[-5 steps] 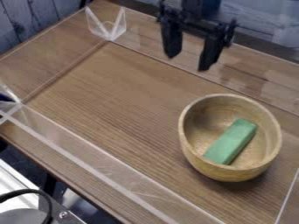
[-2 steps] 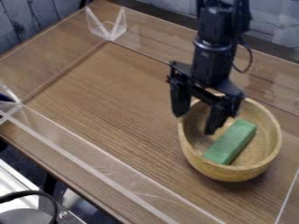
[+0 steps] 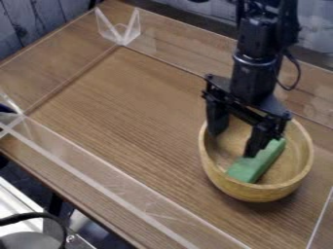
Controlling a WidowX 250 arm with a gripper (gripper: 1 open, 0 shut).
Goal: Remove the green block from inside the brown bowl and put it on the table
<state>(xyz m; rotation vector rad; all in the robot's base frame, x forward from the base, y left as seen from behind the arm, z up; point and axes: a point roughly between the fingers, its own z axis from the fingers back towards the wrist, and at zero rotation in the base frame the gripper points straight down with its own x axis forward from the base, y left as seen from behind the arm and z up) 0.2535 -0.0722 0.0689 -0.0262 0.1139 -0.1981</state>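
The green block (image 3: pixel 259 160) lies slanted in the hollow of the brown bowl (image 3: pixel 224 170), which sits on the table (image 3: pixel 117 117) at the right. My gripper (image 3: pixel 239 138) hangs open over the bowl's left half, its two black fingers pointing down. The left finger (image 3: pixel 220 119) is above the bowl's rim and the right finger (image 3: pixel 259 139) reaches down beside the block's upper end. Nothing is between the fingers. The arm hides the bowl's far rim.
Low clear plastic walls (image 3: pixel 78 170) edge the tabletop on all sides. A clear corner piece (image 3: pixel 124 29) stands at the far left corner. Bare wood stretches left of the bowl.
The gripper has come down and rightward from above the table's far edge to just over the bowl, staying open. The block and bowl have not moved.
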